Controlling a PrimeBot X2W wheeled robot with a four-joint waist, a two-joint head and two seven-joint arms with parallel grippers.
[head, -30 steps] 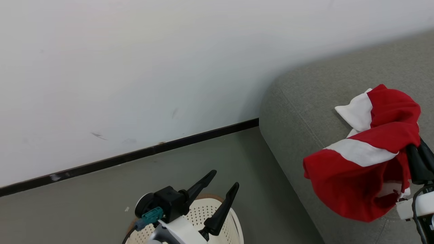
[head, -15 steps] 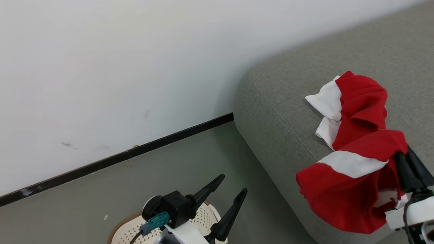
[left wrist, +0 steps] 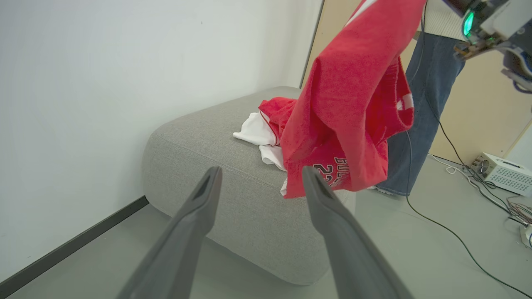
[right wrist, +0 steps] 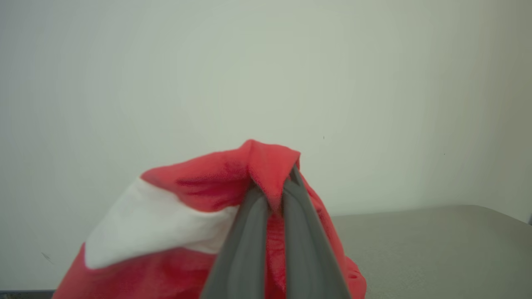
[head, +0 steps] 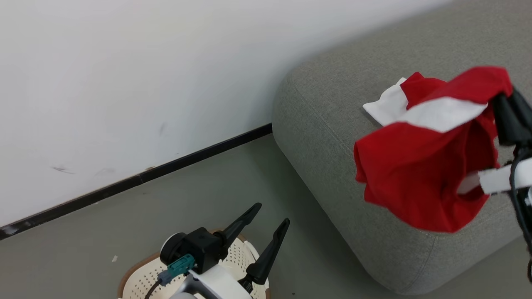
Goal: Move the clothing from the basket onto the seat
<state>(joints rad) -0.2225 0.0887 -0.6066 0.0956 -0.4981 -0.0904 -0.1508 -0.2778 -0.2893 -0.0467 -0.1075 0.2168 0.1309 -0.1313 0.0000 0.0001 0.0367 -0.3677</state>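
Two fingers of the right gripper (right wrist: 275, 183) pinch a fold of red clothing (head: 419, 174), lifted higher over the seat (head: 324, 108) than half a second ago. The left gripper (head: 272, 214) hangs spread and empty over the basket (head: 137, 278); another red-and-white piece (head: 386, 109) lies on the seat. The held piece hangs long axis downward, numerals lowest.

Bare room on the seat (head: 320, 120) between the wall (head: 145, 74) and the heaped clothing (head: 386, 109), a person's legs (left wrist: 428, 104) beyond

Grey seat (head: 328, 137) with red-white clothing (head: 384, 109) atop
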